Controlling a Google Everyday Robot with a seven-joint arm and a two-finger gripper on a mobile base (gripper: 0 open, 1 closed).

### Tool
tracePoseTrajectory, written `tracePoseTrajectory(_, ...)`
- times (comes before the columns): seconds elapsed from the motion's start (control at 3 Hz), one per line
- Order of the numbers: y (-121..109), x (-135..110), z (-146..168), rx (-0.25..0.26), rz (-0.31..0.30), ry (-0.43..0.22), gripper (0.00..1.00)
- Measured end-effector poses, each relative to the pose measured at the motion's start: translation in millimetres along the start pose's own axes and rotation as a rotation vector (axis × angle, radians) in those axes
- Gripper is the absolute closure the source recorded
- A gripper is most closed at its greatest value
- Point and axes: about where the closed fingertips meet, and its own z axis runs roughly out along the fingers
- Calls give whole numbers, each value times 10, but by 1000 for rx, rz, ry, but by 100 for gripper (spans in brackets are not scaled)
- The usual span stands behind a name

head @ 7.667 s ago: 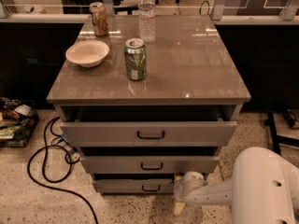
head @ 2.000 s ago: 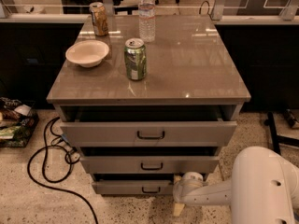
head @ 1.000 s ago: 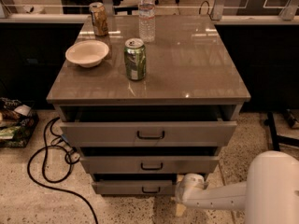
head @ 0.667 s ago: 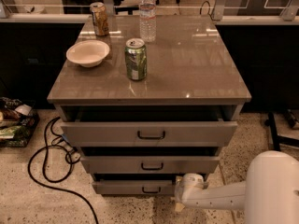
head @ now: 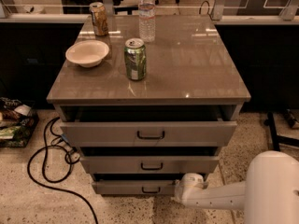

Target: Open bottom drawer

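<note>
Though the white gripper (head: 186, 191) sits at the right end of the thin grey metal bottom drawer (head: 125, 187), its grip cannot be told, and pulling outward seems next.

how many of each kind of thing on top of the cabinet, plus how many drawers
cans: 2 (green can, gold can)
bottles: 1 (water bottle)
bowls: 1 (bowl)
drawers: 3 (top drawer, middle drawer, bottom drawer)
total: 7
The gripper is low at the bottom drawer's right end.
</note>
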Motion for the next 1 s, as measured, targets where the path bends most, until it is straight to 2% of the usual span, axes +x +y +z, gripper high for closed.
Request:
tracePoseTrajectory(0.33, 7, -1, 2, -1, 0, 0, 87)
tracePoseTrajectory(0.67, 6, -2, -7, -1, 0, 0, 100)
tracePoseTrajectory(1.0, 6, -3, -7, -2, 0, 0, 100)
